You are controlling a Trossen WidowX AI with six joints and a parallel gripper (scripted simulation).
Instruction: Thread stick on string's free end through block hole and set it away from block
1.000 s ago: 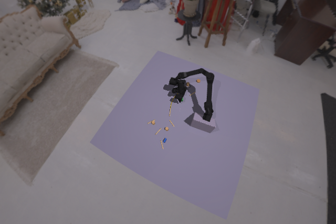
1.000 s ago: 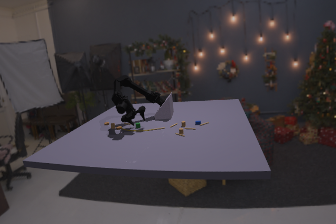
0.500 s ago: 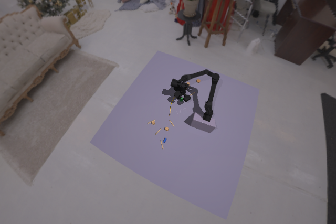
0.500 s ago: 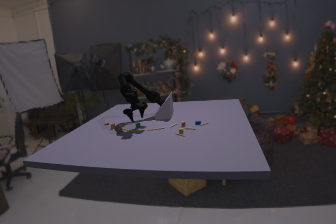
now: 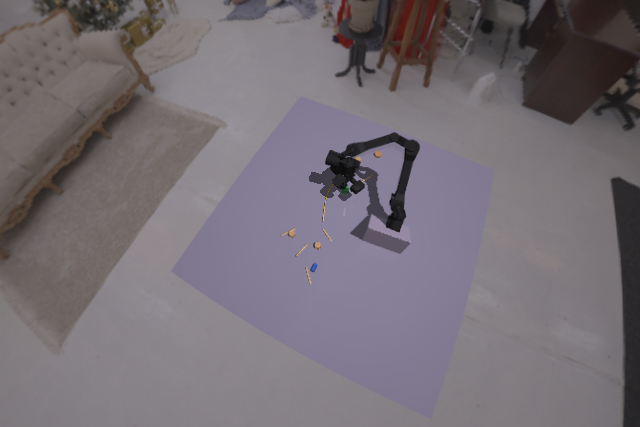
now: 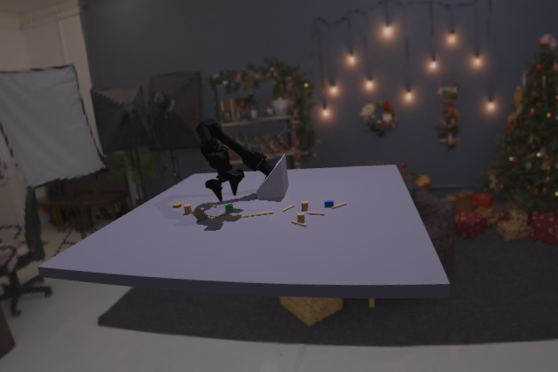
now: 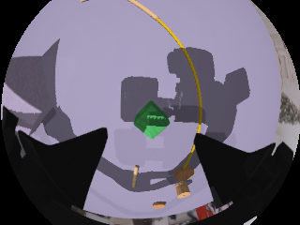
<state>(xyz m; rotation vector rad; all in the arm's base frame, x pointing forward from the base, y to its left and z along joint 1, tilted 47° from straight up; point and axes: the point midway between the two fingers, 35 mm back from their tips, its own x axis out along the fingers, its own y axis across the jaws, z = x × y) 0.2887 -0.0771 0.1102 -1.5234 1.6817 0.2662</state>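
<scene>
The small green block [image 5: 345, 189] [image 6: 228, 208] [image 7: 151, 119] stands on the table; its hole cannot be made out. My gripper [image 5: 348, 185] [image 6: 227, 197] [image 7: 153, 137] is open and empty above the block, one finger to each side in the wrist view. The yellow string [image 6: 221, 216] [image 7: 201, 103] curves past the block from the brown button [image 6: 198, 213] [image 7: 184, 173]. The thin stick [image 5: 324, 211] [image 6: 257, 214] [image 7: 142, 8] on its free end lies on the table, outside the block; its far end is cut off in the wrist view.
A short loose stick [image 5: 367, 178] [image 7: 135, 176], a wooden cylinder [image 6: 187, 208] [image 7: 183, 189] and a disc [image 5: 377, 154] [image 7: 159, 204] lie near the button. Beyond the string's stick are several loose sticks, wooden cylinders and a blue cylinder [image 5: 313, 267] [image 6: 329, 203]. A pale wedge [image 5: 385, 239] [image 6: 276, 186] is by the arm's base.
</scene>
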